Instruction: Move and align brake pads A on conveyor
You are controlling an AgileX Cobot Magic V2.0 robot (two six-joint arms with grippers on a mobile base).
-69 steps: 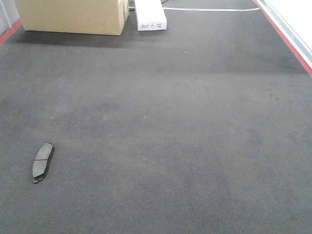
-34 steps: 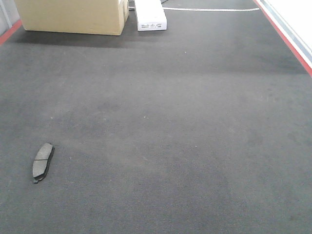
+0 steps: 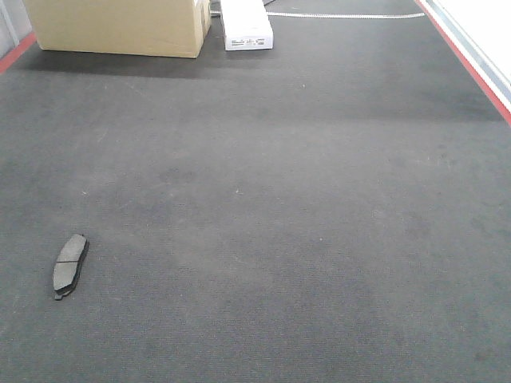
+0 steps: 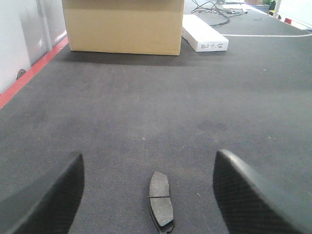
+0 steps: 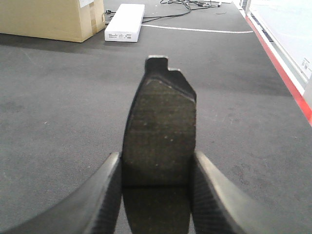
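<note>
My left claw (image 4: 148,160) shows two broad, rounded black fingers (image 4: 48,195) with a fine dimpled texture; my right claw (image 5: 156,157) has curved black fingers (image 5: 100,195), slightly glossier.

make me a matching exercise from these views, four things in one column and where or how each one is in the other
1 left gripper
2 right gripper
3 cardboard box
4 white box

a shut on the held brake pad
b far end of the conveyor, left side
c open, facing the lying brake pad
d just right of the cardboard box

Pairs: 1-c, 2-a, 3-b, 4-d
</note>
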